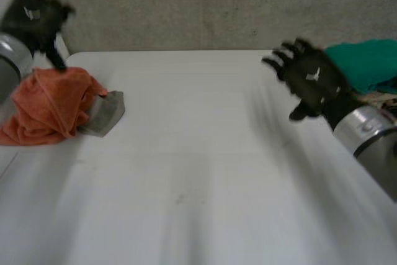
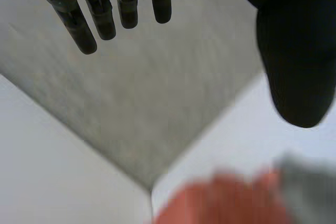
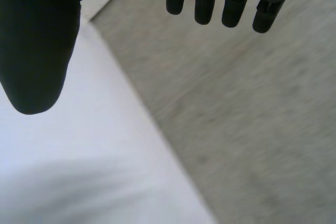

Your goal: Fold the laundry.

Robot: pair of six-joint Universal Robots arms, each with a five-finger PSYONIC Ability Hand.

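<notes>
White table (image 1: 198,153) before grey wall: crumpled orange cloth (image 1: 49,107) at its left edge, just below left hand (image 1: 34,17).
Both hands open and empty; right hand (image 1: 310,79) well apart across the table, beside teal cloth (image 1: 366,63). Left far nearer.

I've got a plain orange cloth (image 1: 49,107) and a plain grey cloth (image 1: 107,115) on the white desk (image 1: 198,184), plus a teal cloth (image 1: 366,63) — no print on any of them that I can make out. My left hand (image 1: 34,20) and right hand (image 1: 313,79) are both black, and the right arm (image 1: 367,130) is silver-grey. The backdrop (image 1: 217,4) beyond the desk is grey — faintly speckled.
</notes>
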